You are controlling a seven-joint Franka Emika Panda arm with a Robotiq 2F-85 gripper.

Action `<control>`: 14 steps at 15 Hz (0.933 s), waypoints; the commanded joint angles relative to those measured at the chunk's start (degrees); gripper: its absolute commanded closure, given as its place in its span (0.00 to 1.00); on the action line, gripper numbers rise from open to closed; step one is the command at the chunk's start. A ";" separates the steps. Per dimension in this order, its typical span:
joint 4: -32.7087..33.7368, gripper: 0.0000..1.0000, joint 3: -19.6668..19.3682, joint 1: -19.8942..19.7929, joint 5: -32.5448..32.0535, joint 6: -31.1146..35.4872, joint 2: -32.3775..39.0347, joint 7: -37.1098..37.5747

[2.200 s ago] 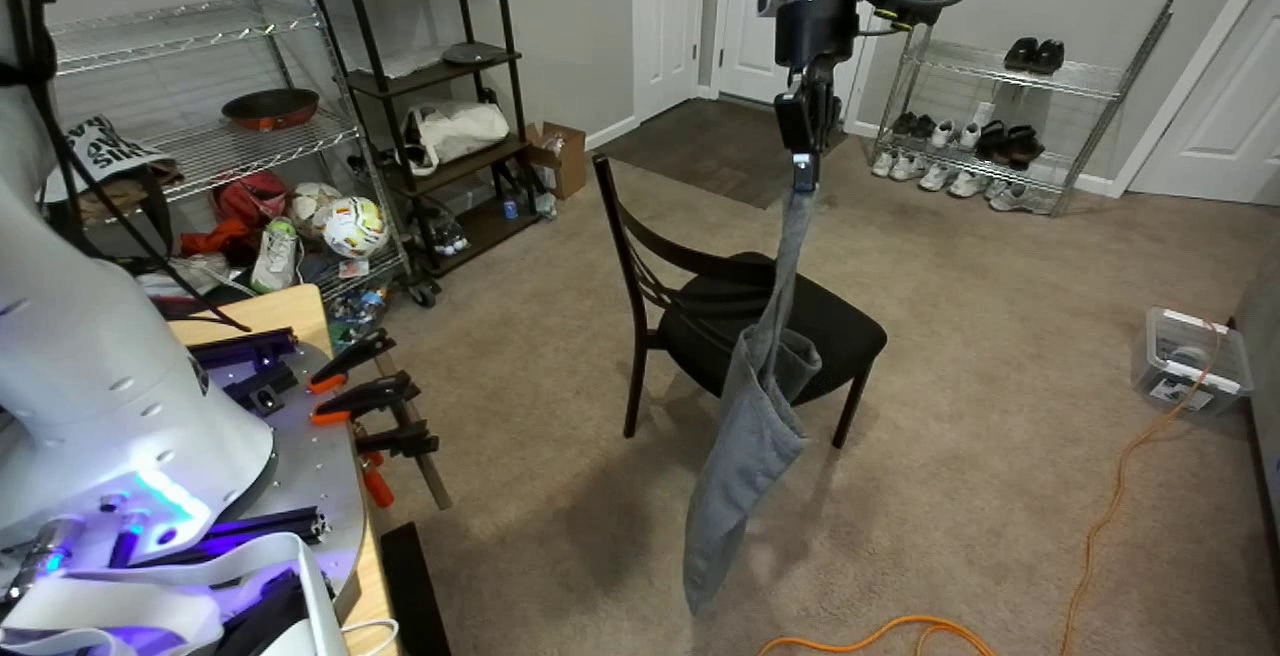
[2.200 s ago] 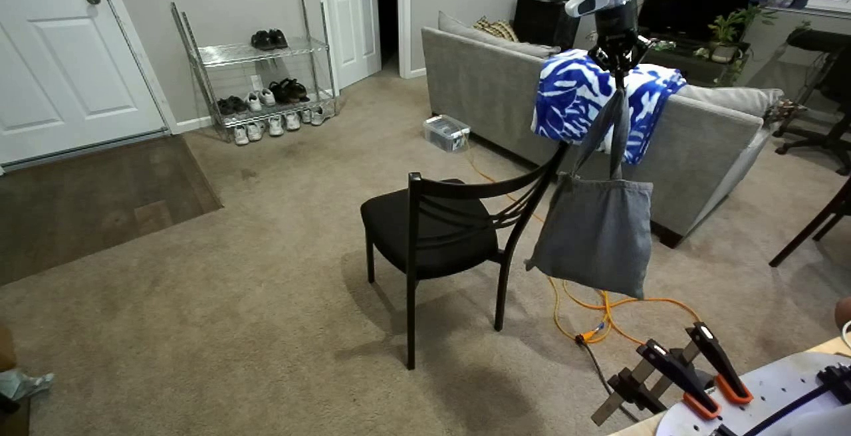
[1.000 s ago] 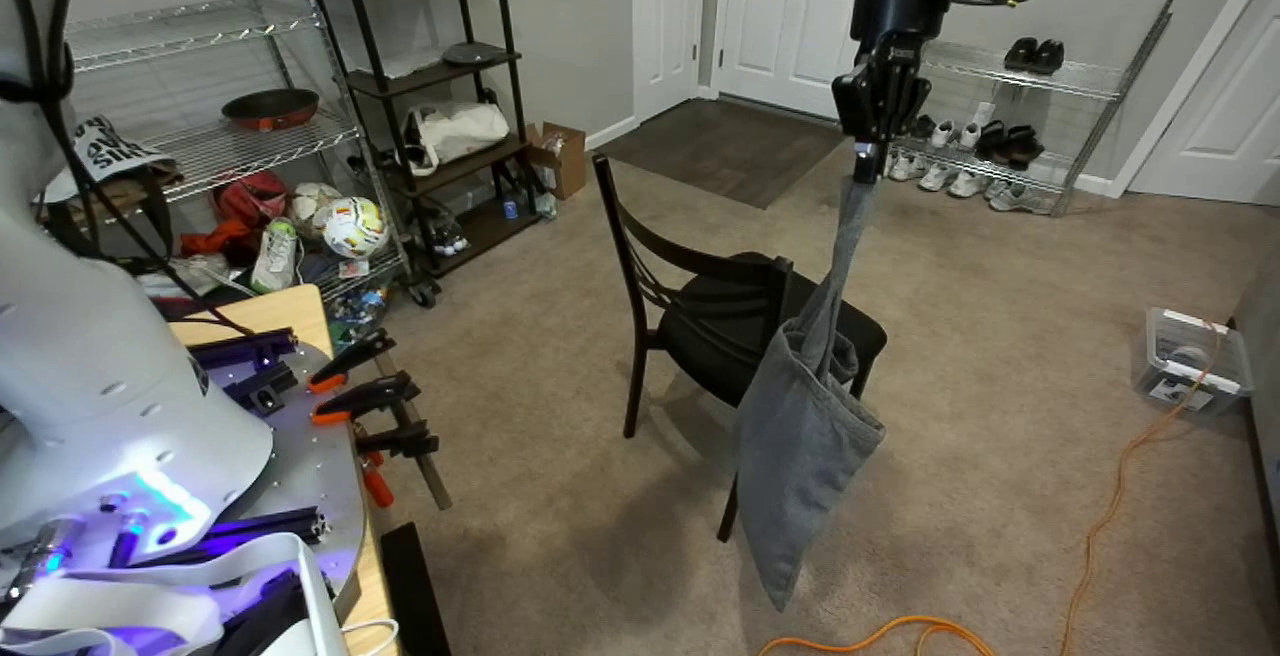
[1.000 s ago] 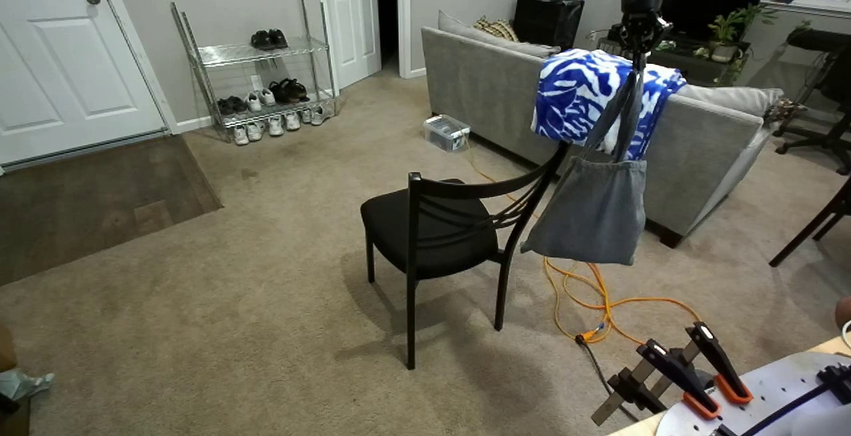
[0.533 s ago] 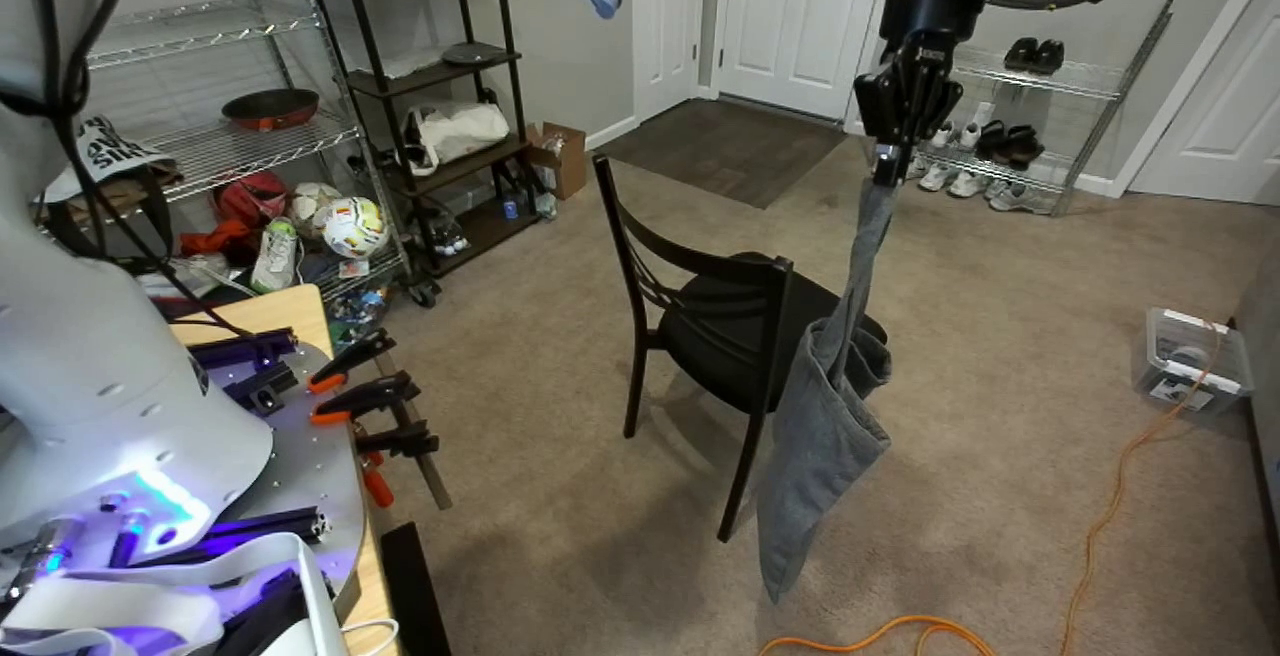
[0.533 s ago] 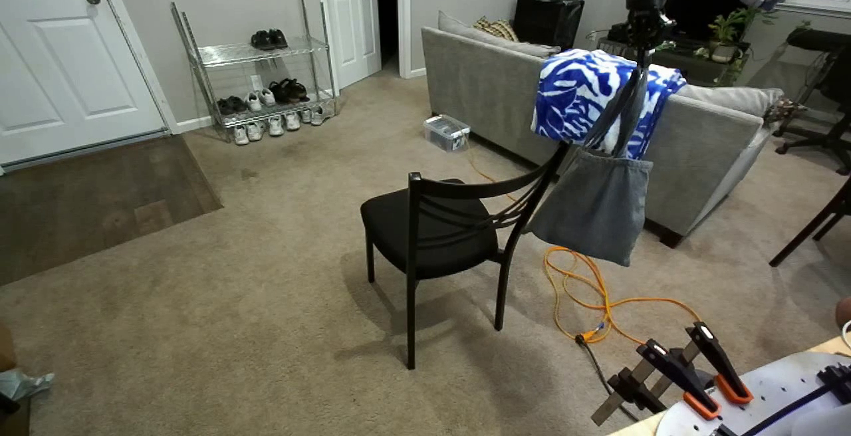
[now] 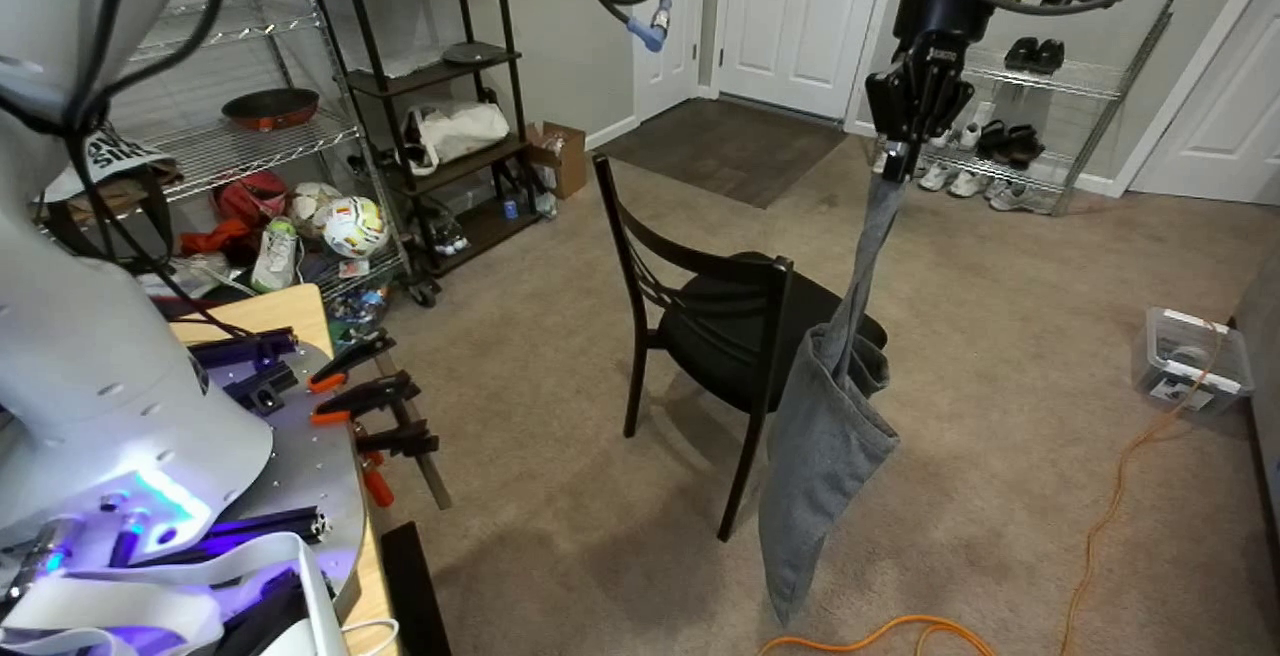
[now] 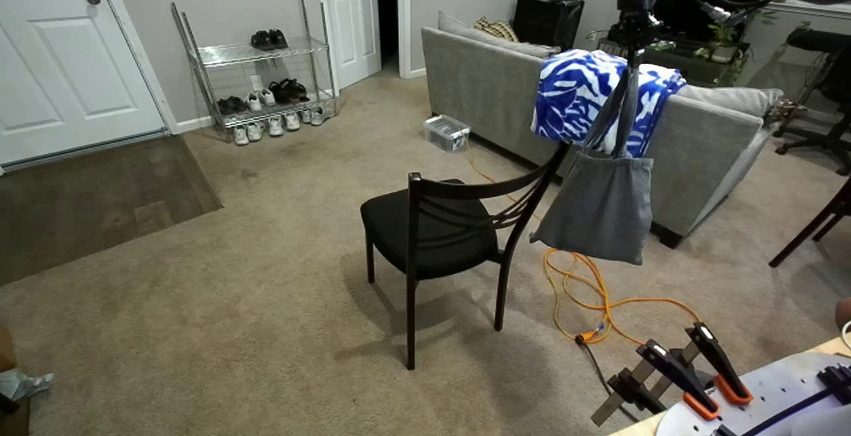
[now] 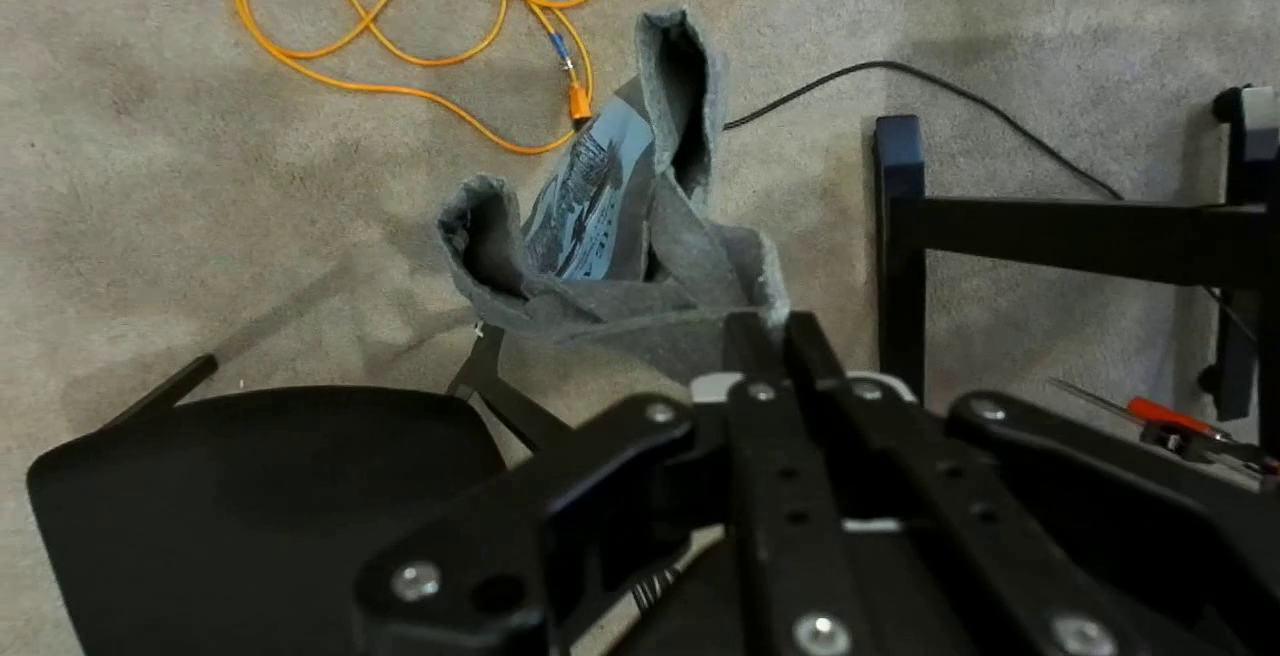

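Currently held: gray bag (image 7: pixel 822 446), hanging by its strap (image 7: pixel 868 256) from the gripper (image 7: pixel 895 168).
Gripper setting: narrow; the fingers (image 9: pixel 752 346) are drawn together on the strap in the wrist view.
Strap line: taut, running from the fingers down to the bag mouth (image 9: pixel 600 311).
Bag location: off the desk (image 7: pixel 285 314), beyond the desk edge that carries the clamps (image 7: pixel 365 395).
Bag attitude: body below the gripper, slightly tilted, one lower corner pointing toward the carpet (image 8: pixel 266 290) in an exterior view.
Bag mouth: gaping in the wrist view; a printed patch (image 9: pixel 600 191) with dark figures shows between the cloth folds.
Chair (image 8: pixel 439 253): black, standing on the carpet just beside the bag; contact between its backrest (image 8: pixel 482 190) and the bag cannot be determined.
Couch (image 8: pixel 479 84): gray, well apart from the desk; a blue-and-white blanket (image 8: pixel 575 94) drapes over its back.
Orange cord (image 8: pixel 606 302): looped on the carpet between the couch and the clamped desk edge; an orange connector (image 8: pixel 589 335) joins it to a black cable (image 9: pixel 880 64), which runs toward that edge.
Clear box (image 8: pixel 447 133): resting on the carpet near the couch, visible in both exterior views.
Shoe rack (image 8: pixel 229 55): well apart from the desk, with shoes (image 8: pixel 287 90) on its wire shelves.
Robot base (image 7: pixel 130 366): on a metal plate (image 7: pixel 300 476) atop the desk; the clamps sit at the plate's rim, along the desk edge.
Wire shelf (image 7: pixel 235 144): past the far edge of the desk, bearing a pan (image 7: pixel 270 111); a ball (image 7: pixel 355 227) sits on a lower level.
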 commanded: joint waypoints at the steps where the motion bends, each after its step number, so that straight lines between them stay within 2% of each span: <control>1: 7.36 0.98 0.62 1.05 0.97 -2.76 4.14 1.50; 9: 11.86 0.98 0.80 4.04 0.14 -2.25 7.62 0.94; 14: 11.49 0.98 0.74 8.79 -1.19 -0.84 6.99 -0.15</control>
